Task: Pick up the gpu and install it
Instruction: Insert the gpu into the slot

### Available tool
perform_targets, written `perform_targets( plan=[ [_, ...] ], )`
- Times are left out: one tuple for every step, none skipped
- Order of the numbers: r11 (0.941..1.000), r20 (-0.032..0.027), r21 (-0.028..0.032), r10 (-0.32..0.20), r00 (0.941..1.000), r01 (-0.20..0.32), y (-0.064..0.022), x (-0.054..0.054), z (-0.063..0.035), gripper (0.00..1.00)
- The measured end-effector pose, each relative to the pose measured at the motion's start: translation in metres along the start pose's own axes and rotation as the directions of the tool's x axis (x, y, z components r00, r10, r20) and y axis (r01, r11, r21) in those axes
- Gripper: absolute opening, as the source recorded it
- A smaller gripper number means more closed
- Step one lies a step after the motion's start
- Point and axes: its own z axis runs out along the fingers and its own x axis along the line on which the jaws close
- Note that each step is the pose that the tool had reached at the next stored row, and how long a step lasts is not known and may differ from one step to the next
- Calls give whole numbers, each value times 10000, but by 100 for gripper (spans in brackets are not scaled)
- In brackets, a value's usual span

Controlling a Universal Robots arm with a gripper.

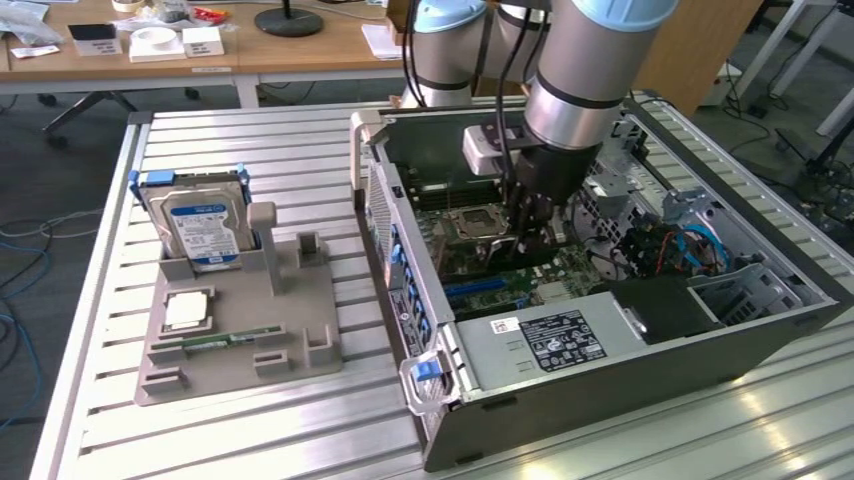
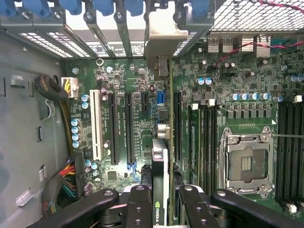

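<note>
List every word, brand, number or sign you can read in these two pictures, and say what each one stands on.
"NVIDIA": printed sideways on the edge of the graphics card.
Blue-and-white label on the hard drive: too small to read.
Black label inside the computer case: too small to read.
White print on the circuit board: too small to read.

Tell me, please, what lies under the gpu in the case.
Green motherboard with black slots shows beside the gpu; whatever lies straight beneath the card is covered.
</note>
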Motion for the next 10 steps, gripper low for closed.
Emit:
perform_targets(
  plan=[
    [10000,-1,-1,-3,10000,3,9,1,3,27],
    [10000,-2,-1,-7,10000,7,15,1,7,27],
    [10000,-1,-1,-10,10000,10,23,2,11,27],
    [10000,-1,-1,-13,10000,13,29,3,15,27],
    [10000,0,-1,-16,10000,16,35,3,19,27],
    [10000,-1,-2,-18,10000,18,38,3,22,27],
    [10000,-2,-2,-19,10000,19,38,3,24,27],
    [10000,-2,-2,-20,10000,20,38,4,27,27],
    [10000,0,-1,-19,10000,19,39,4,30,27],
    [10000,3,0,-18,10000,18,41,4,38,27]
  ],
)
